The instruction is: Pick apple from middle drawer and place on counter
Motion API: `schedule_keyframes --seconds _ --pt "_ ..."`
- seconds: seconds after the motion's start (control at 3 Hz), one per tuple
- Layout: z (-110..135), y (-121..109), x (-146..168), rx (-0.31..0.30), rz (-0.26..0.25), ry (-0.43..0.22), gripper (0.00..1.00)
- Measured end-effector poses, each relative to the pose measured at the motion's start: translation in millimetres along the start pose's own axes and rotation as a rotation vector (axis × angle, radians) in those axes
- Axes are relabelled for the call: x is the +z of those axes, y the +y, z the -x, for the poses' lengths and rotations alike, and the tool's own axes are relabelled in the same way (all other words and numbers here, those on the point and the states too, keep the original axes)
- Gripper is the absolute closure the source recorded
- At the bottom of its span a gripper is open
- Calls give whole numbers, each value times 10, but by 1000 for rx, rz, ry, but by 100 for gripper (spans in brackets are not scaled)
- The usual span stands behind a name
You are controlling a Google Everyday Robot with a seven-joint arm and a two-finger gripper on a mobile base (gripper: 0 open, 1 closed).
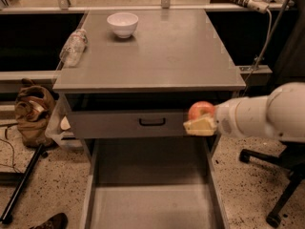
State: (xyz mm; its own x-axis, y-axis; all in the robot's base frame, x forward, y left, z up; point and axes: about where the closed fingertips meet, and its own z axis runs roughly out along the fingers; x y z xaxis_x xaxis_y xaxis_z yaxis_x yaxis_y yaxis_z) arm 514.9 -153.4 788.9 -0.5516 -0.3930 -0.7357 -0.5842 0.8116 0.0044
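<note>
The red apple [201, 110] is held in my gripper [200, 121], in front of the right end of the grey drawer front, just below the counter's front edge. My white arm reaches in from the right. The gripper's cream fingers [199, 126] are shut on the apple from below and beside it. The middle drawer [152, 175] is pulled out toward the camera below, and its flat grey floor is bare. The grey counter [162, 51] lies above and behind the apple.
A white bowl [122, 24] stands at the counter's back left. A clear plastic bottle [73, 46] lies on its left edge. A brown bag [33, 113] sits on the floor at left. A black chair base [281, 185] is at right.
</note>
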Motion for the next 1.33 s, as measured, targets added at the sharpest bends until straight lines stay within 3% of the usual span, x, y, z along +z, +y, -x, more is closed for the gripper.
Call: schedule_keyframes --seconds 0.33,0.67,1.0,1.33 --pt "665 -102 -512 -20 -20 2 100" --pt "1118 -225 -440 -43 23 67 100" --pt "1586 -229 -24 -98 112 93 100" --pt "1988 -261 749 -121 175 59 100"
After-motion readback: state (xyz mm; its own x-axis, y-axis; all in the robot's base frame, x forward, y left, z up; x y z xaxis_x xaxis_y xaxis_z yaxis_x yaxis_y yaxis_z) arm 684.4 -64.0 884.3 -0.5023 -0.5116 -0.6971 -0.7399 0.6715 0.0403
